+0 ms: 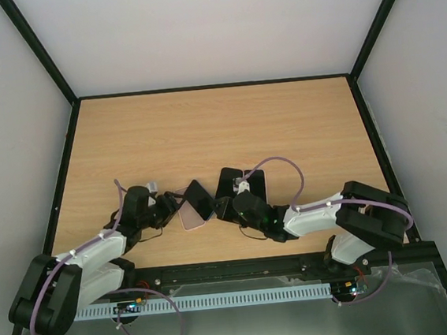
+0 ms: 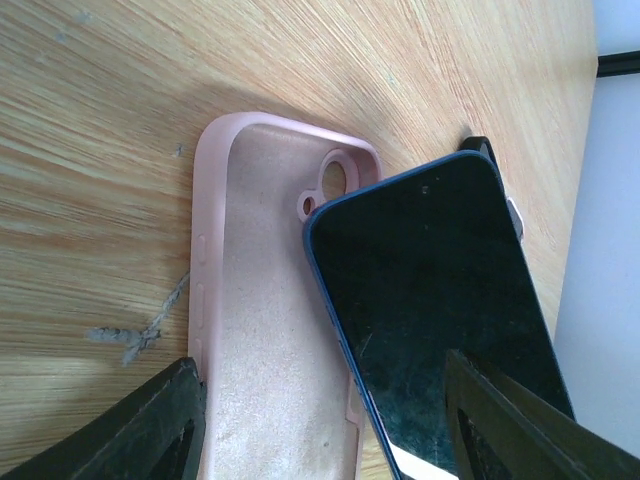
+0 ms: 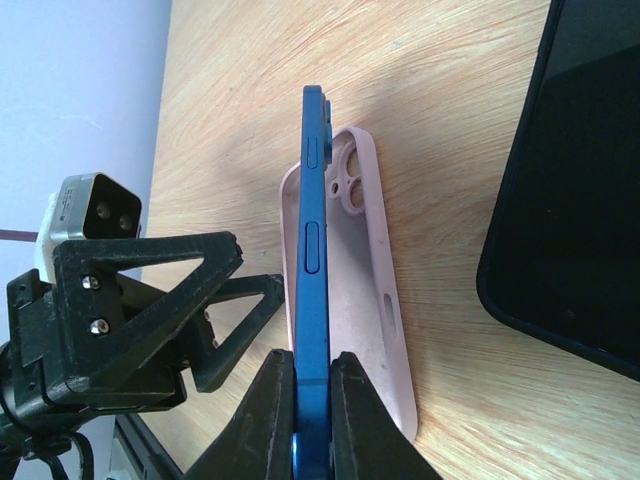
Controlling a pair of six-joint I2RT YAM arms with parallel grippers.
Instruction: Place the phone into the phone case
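Observation:
A pink phone case lies open side up on the wooden table [image 1: 189,218] [image 2: 265,300] [image 3: 365,260]. A blue-edged phone with a dark screen [image 1: 200,197] [image 2: 430,300] [image 3: 313,250] is tilted on its long edge over the case's right side, its camera end near the case's camera hole. My right gripper [image 1: 221,207] [image 3: 312,365] is shut on the phone's lower end, one finger on each face. My left gripper [image 1: 166,208] [image 2: 320,365] is open, its fingers [image 2: 150,420] straddling the near end of the case and the phone.
A black flat device or case [image 1: 227,181] [image 3: 570,180] lies just right of the phone, with a pale pinkish item [image 1: 256,182] beside it. The black frame rail [image 1: 296,263] runs along the near table edge. White walls enclose the table.

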